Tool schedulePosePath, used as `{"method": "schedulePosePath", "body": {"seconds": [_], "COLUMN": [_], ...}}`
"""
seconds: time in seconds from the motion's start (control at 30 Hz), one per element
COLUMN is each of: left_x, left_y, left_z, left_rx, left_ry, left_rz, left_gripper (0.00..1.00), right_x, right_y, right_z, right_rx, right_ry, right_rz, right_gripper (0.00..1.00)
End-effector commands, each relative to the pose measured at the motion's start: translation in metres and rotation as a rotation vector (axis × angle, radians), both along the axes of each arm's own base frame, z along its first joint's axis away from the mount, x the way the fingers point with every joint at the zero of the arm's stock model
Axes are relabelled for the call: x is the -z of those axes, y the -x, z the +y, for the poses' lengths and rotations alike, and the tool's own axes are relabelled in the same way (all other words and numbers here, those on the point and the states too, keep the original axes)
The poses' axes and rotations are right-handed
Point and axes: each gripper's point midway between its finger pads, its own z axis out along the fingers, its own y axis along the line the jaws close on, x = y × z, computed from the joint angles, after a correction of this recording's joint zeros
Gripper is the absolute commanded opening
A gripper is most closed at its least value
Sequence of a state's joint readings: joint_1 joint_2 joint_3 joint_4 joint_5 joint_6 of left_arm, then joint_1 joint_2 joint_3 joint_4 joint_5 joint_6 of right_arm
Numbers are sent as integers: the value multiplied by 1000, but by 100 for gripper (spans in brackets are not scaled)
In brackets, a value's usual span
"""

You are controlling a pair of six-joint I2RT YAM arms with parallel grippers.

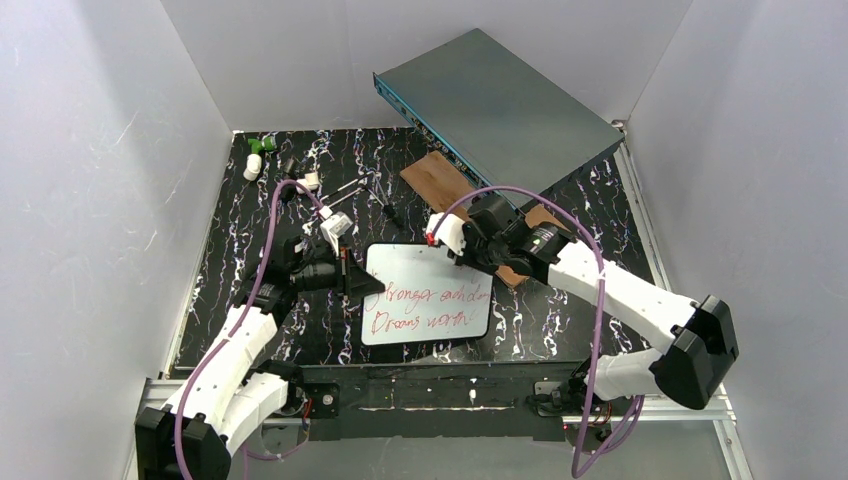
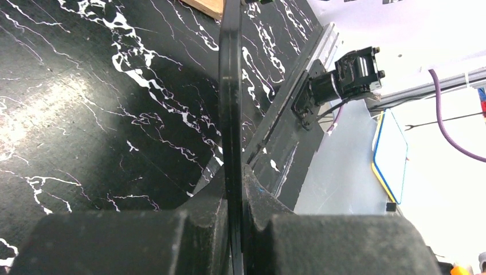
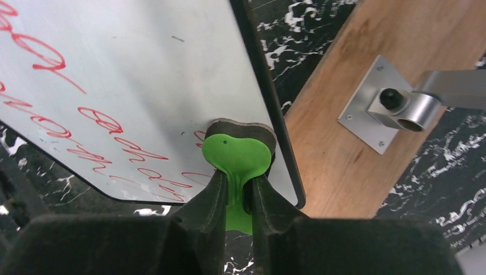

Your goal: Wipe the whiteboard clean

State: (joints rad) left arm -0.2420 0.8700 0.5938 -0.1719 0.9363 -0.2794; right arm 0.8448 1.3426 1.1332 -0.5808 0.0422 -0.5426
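At the near edge the two arms stand on a black plate. Their shells are white and smooth, their joints are matt black, and a purple cable makes a loop over each one. The table [image 1: 225,240] has a glossy black top with thin white veins, like marble.

The whiteboard [image 1: 430,300] is above the near middle of the table, between the two arms. It is a thin, flat rectangle with rounded corners and a narrow black rim. On its shiny white face there are two lines of red cursive writing. It is held at a tilt, clear of the table.

The left gripper [image 1: 370,285] has its dark, wedge-shaped fingers pressed together on the left rim of the board. The left wrist view shows this rim as a thin black strip.

The right gripper [image 3: 235,180] is at the far right corner of the board. It pinches the tab of a green eraser [image 3: 236,154], which is heart-shaped with a dark felt layer, and the eraser touches the board.

Just beyond is a brown wooden plank [image 3: 344,143] with fine grain, and it carries a square aluminium bracket [image 3: 395,103] with a short tube. Farther on lies a grey-teal metal box [image 1: 500,110], flat and with sharp edges. At the far left there are small white and green parts [image 1: 255,160].
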Motion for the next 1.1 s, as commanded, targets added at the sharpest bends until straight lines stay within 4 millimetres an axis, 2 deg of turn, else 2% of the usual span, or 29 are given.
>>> {"method": "schedulePosePath", "body": {"seconds": [0.0, 0.13, 0.23, 0.3, 0.37, 0.5, 0.67, 0.83, 0.93, 1.07], "left_x": [-4, -3, -3, -2, -2, -1, 0, 0, 0, 0], "left_y": [11, 11, 11, 11, 11, 10, 9, 9, 9, 9], "left_z": [-4, -4, -4, -4, -3, -2, -1, 0, 0, 0], "left_rx": [82, 81, 81, 80, 80, 72, 65, 59, 59, 59], "left_ry": [-6, -9, -10, -11, -15, -25, -36, -42, -43, -42], "left_rz": [-50, -47, -45, -43, -46, -50, -48, -57, -56, -55], "left_gripper": [0, 0, 0, 0, 0, 0, 0, 0, 0, 0], "right_x": [13, 5, -4, -8, -14, -24, -9, 17, 26, 21], "right_y": [36, 50, 52, 46, 29, 1, -7, 15, 37, 50], "right_z": [-3, 7, 19, 26, 28, 19, -6, -23, -22, -11], "right_rx": [-169, -224, -238, -213, -142, -28, 10, -70, -144, -188], "right_ry": [-2, -35, -52, -58, -54, -43, 24, 74, 59, 13], "right_rz": [99, 168, 184, 171, 118, 9, -40, 23, 103, 176], "right_gripper": [1, 1, 1, 1, 1, 1, 1, 1, 1, 1]}}
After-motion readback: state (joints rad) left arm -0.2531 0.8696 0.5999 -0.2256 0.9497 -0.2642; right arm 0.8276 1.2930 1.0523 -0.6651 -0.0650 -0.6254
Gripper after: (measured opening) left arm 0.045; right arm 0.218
